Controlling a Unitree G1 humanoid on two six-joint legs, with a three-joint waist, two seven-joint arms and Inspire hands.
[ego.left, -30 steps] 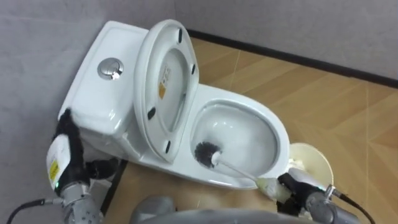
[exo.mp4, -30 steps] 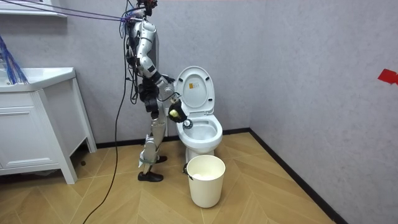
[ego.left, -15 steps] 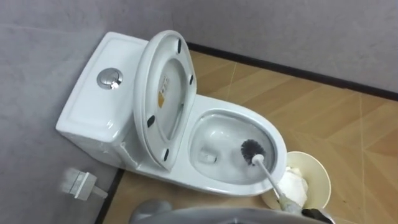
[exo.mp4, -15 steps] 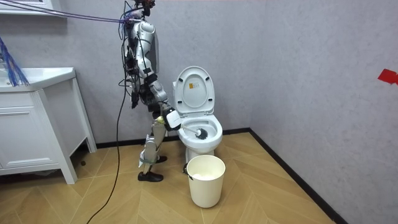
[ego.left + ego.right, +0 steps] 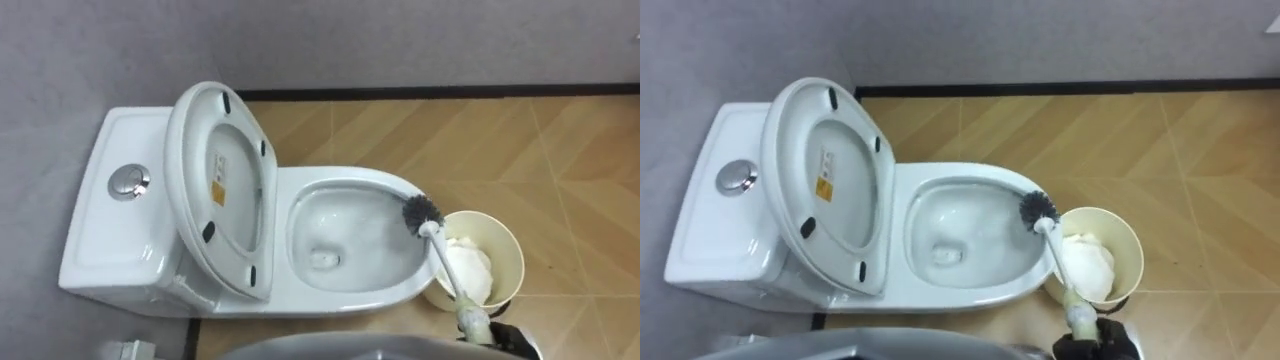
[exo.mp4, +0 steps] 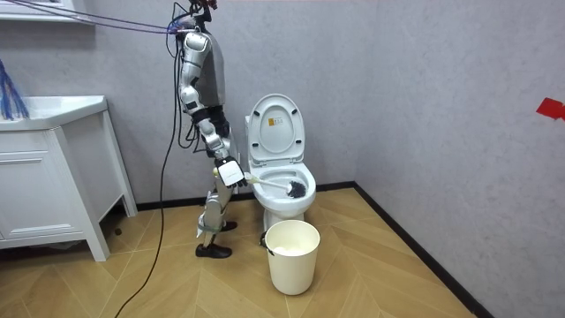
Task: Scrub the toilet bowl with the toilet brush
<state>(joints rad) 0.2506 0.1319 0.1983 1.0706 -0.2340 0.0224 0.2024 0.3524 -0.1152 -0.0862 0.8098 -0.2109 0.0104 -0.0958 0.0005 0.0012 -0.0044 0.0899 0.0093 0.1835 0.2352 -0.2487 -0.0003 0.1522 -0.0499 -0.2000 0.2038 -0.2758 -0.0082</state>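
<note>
The white toilet (image 5: pixel 330 290) stands against the grey wall with its lid and seat (image 5: pixel 215 190) raised. A toilet brush (image 5: pixel 445 262) with a black bristle head (image 5: pixel 422 211) and a white handle lies slanted over the bowl's front rim, its head at the rim's edge. My right hand (image 5: pixel 505 340) at the lower right is shut on the handle's end, mostly cut off by the picture's edge. In the room view I stand at the toilet's side on the room view's left, my right hand (image 6: pixel 231 172) holding the brush (image 6: pixel 287 186) out over the bowl (image 6: pixel 287 199).
A cream waste bin (image 5: pixel 508 250) with white paper inside stands on the wooden floor right at the bowl's front, under the brush handle. A white cabinet (image 6: pixel 53 185) stands on the room view's left. A small white fitting (image 5: pixel 135 350) lies by the toilet's base.
The brush head has moved from deep in the bowl out to its front rim. My left hand has dropped out of the eye view. The camera has shifted, so the toilet sits differently.
</note>
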